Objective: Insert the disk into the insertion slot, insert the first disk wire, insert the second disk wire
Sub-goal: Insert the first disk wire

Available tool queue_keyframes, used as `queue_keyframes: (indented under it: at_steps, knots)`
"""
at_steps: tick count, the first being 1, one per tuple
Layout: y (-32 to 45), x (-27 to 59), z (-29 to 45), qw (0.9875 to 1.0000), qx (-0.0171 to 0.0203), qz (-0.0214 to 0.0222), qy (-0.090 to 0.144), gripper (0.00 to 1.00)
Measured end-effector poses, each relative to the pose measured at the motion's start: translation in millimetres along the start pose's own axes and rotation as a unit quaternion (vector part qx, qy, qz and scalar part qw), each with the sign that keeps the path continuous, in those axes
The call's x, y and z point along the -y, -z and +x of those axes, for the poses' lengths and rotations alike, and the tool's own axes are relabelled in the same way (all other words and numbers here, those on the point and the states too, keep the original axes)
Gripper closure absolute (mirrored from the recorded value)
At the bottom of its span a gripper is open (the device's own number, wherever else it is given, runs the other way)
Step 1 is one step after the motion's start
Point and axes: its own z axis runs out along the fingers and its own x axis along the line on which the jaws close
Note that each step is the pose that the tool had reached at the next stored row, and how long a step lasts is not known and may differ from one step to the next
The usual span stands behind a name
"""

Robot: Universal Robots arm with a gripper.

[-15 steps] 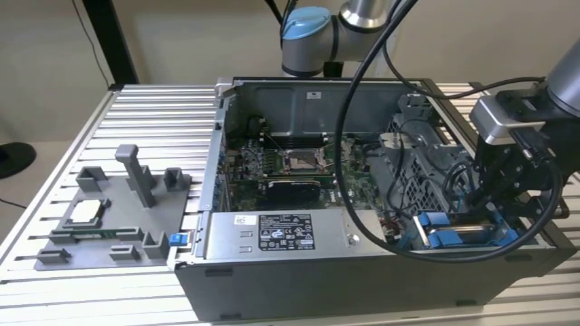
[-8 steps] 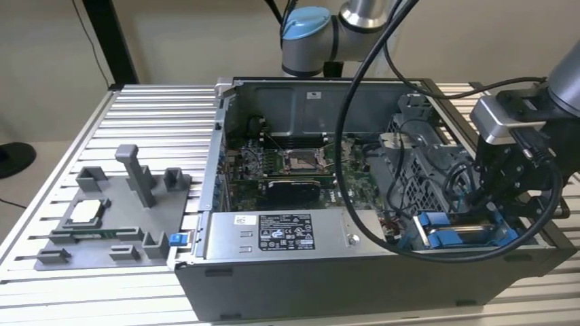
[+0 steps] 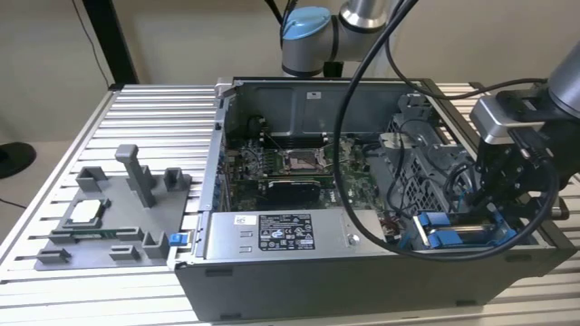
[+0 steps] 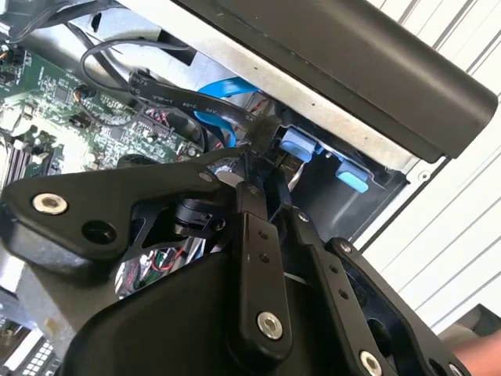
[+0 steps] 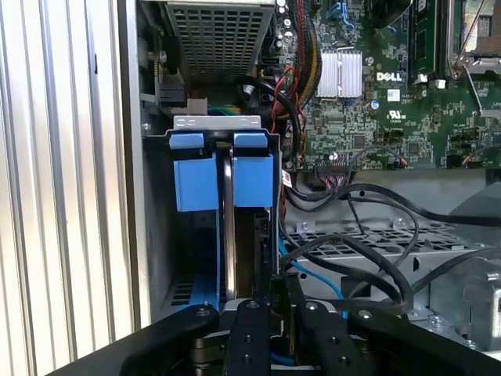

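The disk, in its bright blue frame, sits down inside the insertion slot at the case's front corner on the exterior view's right. Blue latch tabs show at the slot's end. My gripper reaches down into the case right at the disk's other end. Its black fingers stand close together in both wrist views, gripper and gripper, pinched on the end of a black disk wire. A blue disk wire loops just behind it.
A grey labelled power-supply box lies beside the slot. The motherboard and a ribbed drive cage fill the case. Black cables cross near my fingers. A grey fixture stands on the slatted table.
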Motion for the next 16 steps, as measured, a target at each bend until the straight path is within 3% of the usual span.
queue_keyframes:
  at_steps: [16]
  knots:
    - [-6.6, -1.0, 0.8, 0.9999, -0.0004, 0.0016, -0.013, 1.00]
